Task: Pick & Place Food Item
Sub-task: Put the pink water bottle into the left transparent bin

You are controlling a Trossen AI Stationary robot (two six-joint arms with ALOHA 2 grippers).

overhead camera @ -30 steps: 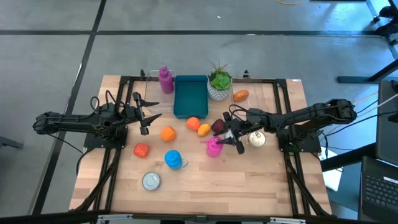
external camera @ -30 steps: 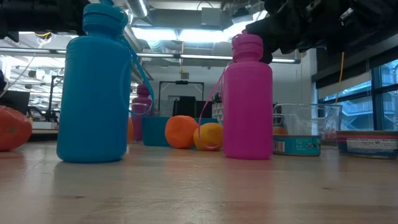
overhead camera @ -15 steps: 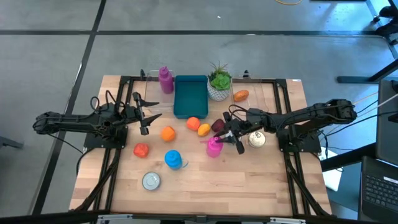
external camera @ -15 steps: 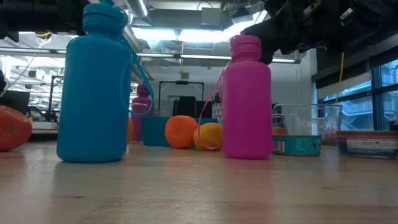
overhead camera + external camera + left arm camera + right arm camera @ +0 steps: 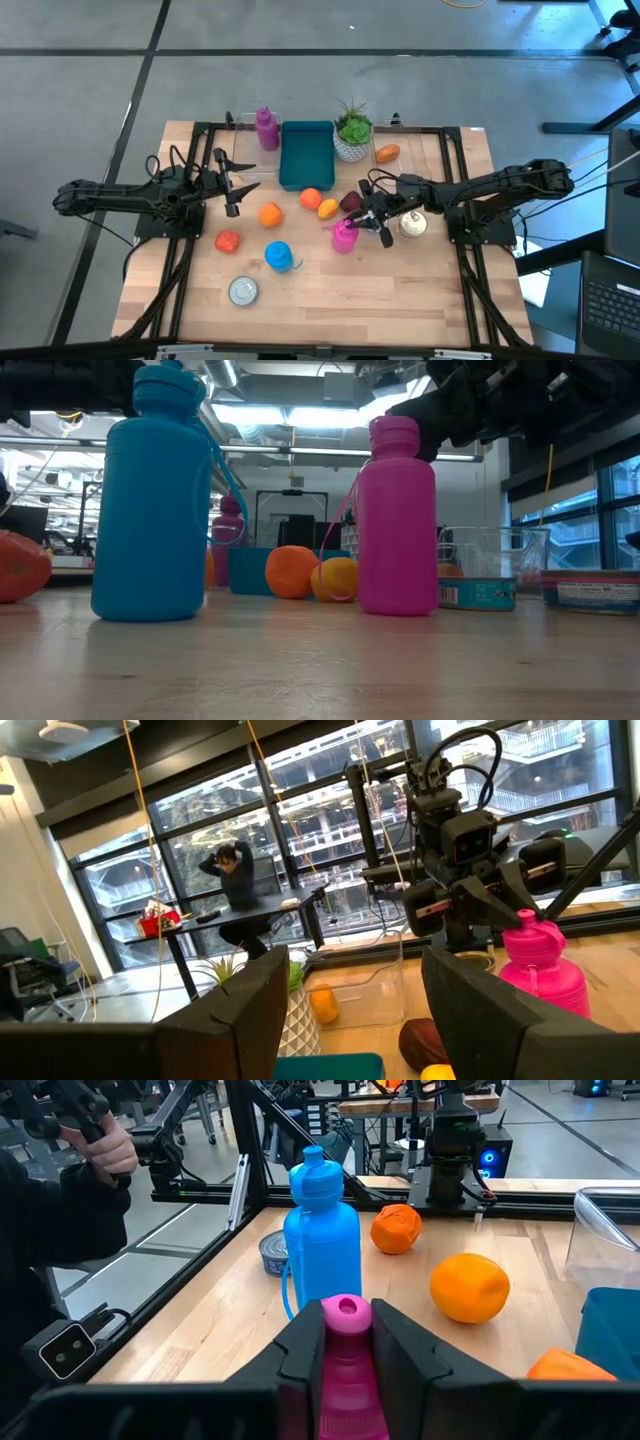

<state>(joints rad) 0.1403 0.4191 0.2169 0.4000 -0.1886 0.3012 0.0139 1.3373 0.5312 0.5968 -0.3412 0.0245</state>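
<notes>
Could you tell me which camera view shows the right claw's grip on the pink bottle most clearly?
The right wrist view: the right claw fingers flank the pink bottle neck on both sides. The high view shows only the claw over the bottle; the low view shows the bottle's body under the dark arm; the left wrist view shows it from afar.

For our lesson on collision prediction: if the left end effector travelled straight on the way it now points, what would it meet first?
Judging from its wrist view, the left end effector points toward the right arm; that arm looks first in line, though depth is uncertain.
</notes>
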